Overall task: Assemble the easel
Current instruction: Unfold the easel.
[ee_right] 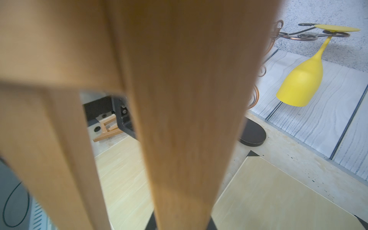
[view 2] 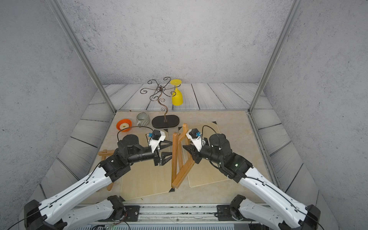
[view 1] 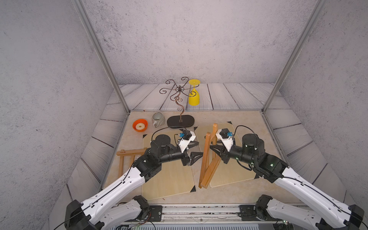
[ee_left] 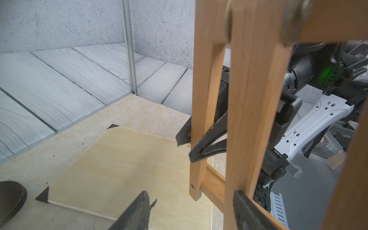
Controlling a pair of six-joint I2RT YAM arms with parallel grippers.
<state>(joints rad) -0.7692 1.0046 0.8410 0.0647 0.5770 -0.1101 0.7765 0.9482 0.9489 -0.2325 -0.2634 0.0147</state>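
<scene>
Right pincer [view 1: 212,149] clamps the easel frame [view 1: 206,159], mid-frame.
Left pincer [view 1: 199,148] stands wide just beside its leg; another wooden piece [view 1: 127,154] lies left of centre.

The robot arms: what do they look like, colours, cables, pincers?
The left arm and right arm have white shells, black joints and thin black cables. The left pincer and right pincer are black, with pointed triangular fingers and a white camera mount.

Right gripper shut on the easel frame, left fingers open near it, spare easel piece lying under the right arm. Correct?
No: the spare easel piece lies under the left arm, as both top views show. Right gripper on the easel frame, left gripper open: correct.
</scene>
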